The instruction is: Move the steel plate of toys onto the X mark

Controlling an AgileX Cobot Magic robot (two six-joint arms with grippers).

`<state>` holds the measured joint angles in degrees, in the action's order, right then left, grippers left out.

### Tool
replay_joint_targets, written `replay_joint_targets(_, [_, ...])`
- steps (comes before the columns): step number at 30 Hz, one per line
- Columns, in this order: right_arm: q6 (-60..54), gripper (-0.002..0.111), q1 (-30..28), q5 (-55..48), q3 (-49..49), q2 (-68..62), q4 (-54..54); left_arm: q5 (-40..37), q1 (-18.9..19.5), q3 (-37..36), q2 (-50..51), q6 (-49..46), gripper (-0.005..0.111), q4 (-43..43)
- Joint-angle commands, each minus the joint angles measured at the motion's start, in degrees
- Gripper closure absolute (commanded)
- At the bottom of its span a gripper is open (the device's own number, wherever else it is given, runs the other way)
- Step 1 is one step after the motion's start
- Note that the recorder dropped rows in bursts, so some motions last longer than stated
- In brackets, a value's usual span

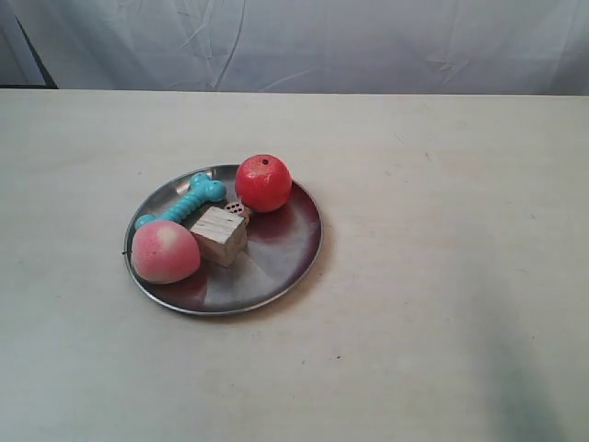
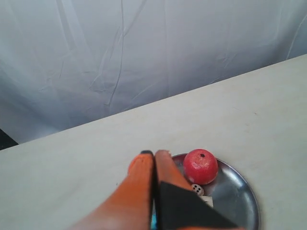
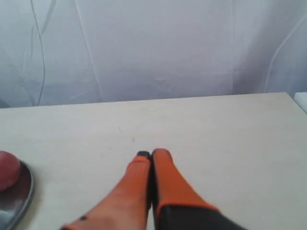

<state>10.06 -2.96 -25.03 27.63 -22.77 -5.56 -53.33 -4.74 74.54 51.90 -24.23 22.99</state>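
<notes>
The steel plate (image 1: 267, 262) rests on the pale table left of centre in the exterior view. It holds a red apple (image 1: 263, 182), a teal bone (image 1: 182, 207), a pink peach (image 1: 165, 251), a wooden cube (image 1: 219, 235) and a small die (image 1: 237, 208). A thin dark stroke (image 1: 124, 250) pokes out at the plate's left rim; I cannot tell if it is the X mark. My left gripper (image 2: 154, 153) is shut and empty, held high above the table. My right gripper (image 3: 150, 153) is shut over bare table, apart from the plate (image 3: 21, 191).
A white cloth backdrop (image 1: 304, 41) hangs behind the table's far edge. Small dark specks (image 3: 134, 140) dot the tabletop ahead of the right gripper. Neither arm shows in the exterior view.
</notes>
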Motion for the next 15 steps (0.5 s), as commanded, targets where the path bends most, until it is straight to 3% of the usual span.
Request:
replay_joint_targets(1, [-0.2, 0.105, -0.41, 3.17, -9.42, 6.29, -1.87, 0.66, -0.05, -0.31, -0.22, -0.01, 0.107, -0.22])
replay_joint_targets(11, [-0.75, 0.105, -0.41, 3.45, -23.46, 16.37, 1.37, 0.66, -0.05, -0.31, -0.22, -0.01, 0.107, -0.96])
replay_joint_targets(15, [-6.83, 0.105, -0.41, 4.41, -25.45, 17.8, 6.78, 0.66, -0.05, -0.31, -0.22, -0.01, 0.107, -0.96])
